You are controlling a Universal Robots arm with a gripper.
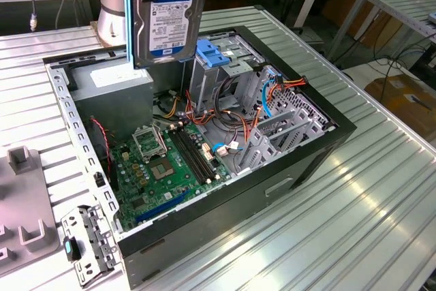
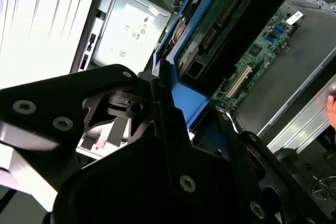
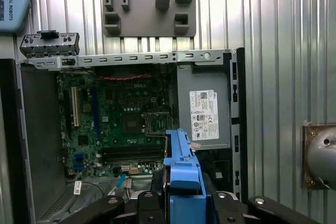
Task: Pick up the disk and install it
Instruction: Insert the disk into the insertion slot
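The disk (image 1: 170, 15) is seen hanging upright at about eleven o'clock in the exterior view. Its label is turned to the camera, and it is held above the open computer case (image 1: 286, 189) with nothing below touching it. In the first wrist view the gripper (image 3: 182, 205) is clenched on it: black fingers (image 3: 149, 205) are pressed to either side of the blue side rail (image 3: 181, 166), so the drive is grasped by its broad faces.

Below, the motherboard (image 1: 163, 168) lies on the case floor. The power supply (image 1: 112, 90) sits at roughly ten o'clock of the board, and the metal drive cage (image 1: 225, 76) with its blue tab (image 1: 212, 54) stands at about one o'clock. The pick-up is judged done; the drive is not yet seated in any bay.

The disk is judged dense and heavy for its size and fully rigid. Its smooth metal faces could slip under a light pinch, and it is taken to be sensitive to knocks. It is best held across its thickness, with a finger on each broad face. Some flex in the plastic rails is to be expected.
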